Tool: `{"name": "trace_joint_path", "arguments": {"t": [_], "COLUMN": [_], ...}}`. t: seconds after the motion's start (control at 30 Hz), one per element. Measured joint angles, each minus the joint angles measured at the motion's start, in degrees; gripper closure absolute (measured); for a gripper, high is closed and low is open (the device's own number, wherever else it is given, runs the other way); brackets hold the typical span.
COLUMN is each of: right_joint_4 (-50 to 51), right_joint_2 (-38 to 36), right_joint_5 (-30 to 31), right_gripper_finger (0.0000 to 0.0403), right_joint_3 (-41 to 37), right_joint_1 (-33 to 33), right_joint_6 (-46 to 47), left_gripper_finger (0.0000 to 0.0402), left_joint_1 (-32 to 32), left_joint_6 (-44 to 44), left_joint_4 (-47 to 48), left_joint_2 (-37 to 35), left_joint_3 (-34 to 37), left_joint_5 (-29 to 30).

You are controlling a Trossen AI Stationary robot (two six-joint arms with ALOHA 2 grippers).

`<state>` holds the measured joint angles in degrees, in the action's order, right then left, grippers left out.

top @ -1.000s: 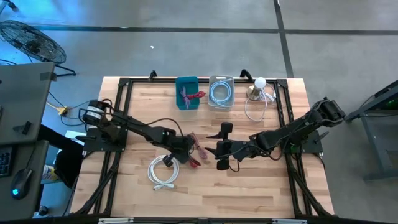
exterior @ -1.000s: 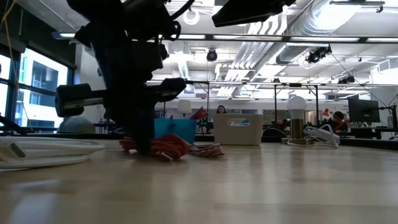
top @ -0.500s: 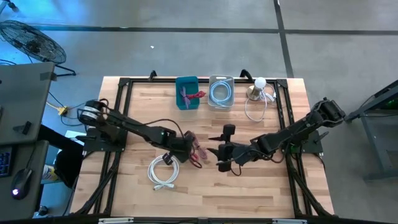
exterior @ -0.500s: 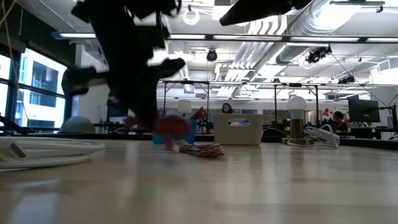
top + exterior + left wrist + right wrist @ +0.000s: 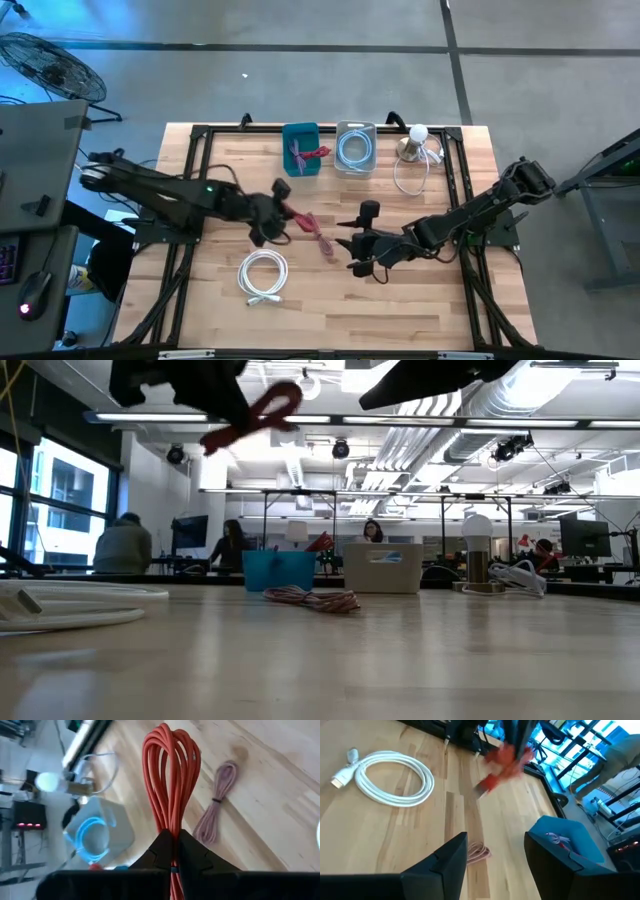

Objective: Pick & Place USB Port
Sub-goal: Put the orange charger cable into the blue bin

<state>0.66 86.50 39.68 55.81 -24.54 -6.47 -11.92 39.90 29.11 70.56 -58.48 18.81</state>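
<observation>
The left claw (image 5: 172,851) is clamped on a looped red cable (image 5: 171,775), a bundle of thin glossy strands held up off the counter (image 5: 400,310). The right claw (image 5: 495,852) is partly open, holding nothing, low over the pale wood planks. Between the two claws a thin pink cable (image 5: 325,243), tied in a narrow hank, lies on the counter. A thicker white cable (image 5: 264,274) is coiled in a ring nearby. At the far edge stand a blue bin (image 5: 301,148) and a clear bin (image 5: 355,148).

The coiled cables showing include one red cable (image 5: 290,212), one pink cable (image 5: 322,241), one white cable (image 5: 264,277), one light-blue cable (image 5: 353,150). Two bins are sitting: blue bin (image 5: 301,135), clear bin (image 5: 355,128).
</observation>
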Motion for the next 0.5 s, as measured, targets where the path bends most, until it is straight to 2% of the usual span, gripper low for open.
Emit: {"name": "trace_joint_path", "arguments": {"t": [0.17,0.33,0.5], "right_joint_4": [1.0,1.5,2.0], "right_joint_2": [0.0,0.0,0.0], "right_joint_5": [0.1,-0.2,-0.2], "right_gripper_finger": [0.0216,0.0219,0.0218], "right_joint_3": [0.0,0.0,0.0], "right_joint_1": [0.0,0.0,0.0], "right_joint_6": [0.5,1.3,1.5], "left_gripper_finger": [0.0396,0.0396,0.0396], "left_joint_1": [2.4,8.5,17.7], "left_joint_6": [2.0,3.4,4.7], "left_joint_4": [-0.1,-1.0,-3.1], "left_joint_2": [-5.7,-8.2,-8.9], "left_joint_3": [0.0,0.1,0.1], "left_joint_5": [0.2,0.0,-6.5]}}
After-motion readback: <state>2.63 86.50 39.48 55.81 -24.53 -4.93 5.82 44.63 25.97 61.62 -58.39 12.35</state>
